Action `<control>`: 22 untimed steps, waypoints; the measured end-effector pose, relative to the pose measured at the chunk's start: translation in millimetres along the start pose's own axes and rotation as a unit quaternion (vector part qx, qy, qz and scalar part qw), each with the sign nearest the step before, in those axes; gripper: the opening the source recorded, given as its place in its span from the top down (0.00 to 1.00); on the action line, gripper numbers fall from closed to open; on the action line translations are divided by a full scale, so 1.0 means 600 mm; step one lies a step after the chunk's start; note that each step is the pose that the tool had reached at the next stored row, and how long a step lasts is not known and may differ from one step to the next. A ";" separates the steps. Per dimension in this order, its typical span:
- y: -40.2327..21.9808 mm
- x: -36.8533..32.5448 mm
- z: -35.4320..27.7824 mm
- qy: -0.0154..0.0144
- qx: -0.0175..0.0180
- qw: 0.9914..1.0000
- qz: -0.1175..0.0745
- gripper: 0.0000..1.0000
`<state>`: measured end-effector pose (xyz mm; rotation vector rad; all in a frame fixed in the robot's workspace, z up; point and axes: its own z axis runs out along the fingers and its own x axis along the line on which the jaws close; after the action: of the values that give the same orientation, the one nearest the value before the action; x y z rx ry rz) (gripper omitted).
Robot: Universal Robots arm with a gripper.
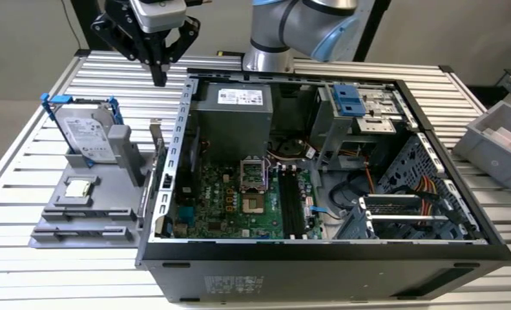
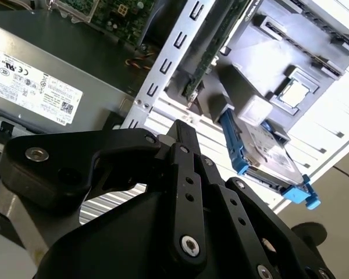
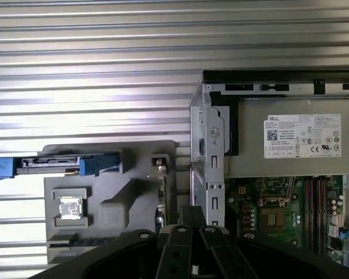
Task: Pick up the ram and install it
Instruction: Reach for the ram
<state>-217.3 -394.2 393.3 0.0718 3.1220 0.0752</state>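
One slatted metal table [image 1: 92,84] carries one open black computer case [image 1: 324,265] with one green motherboard [image 1: 229,210] inside. One grey moulded fixture [image 1: 83,213] sits just beside the case, at the exterior view's left. It holds one silver hard drive [image 1: 87,132] in a blue frame, standing upright. One black gripper [image 1: 159,76] hangs above the table, fingers closed together and holding nothing. One ram [image 2: 208,55], a thin flat stick, stands on edge in a long slotted holder at the fixture's front, apart from the gripper.
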 end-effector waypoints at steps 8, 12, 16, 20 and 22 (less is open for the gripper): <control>0.000 0.015 0.000 0.000 0.000 1.000 -0.001 1.00; 0.000 0.022 0.000 0.000 0.000 1.000 -0.001 1.00; -0.001 0.030 0.000 0.000 0.000 1.000 -0.001 1.00; -0.001 0.038 -0.001 0.000 0.000 1.000 -0.001 1.00; -0.001 0.042 -0.001 0.000 0.000 1.000 -0.001 1.00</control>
<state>-242.7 -393.7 393.2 0.0689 3.1223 0.0754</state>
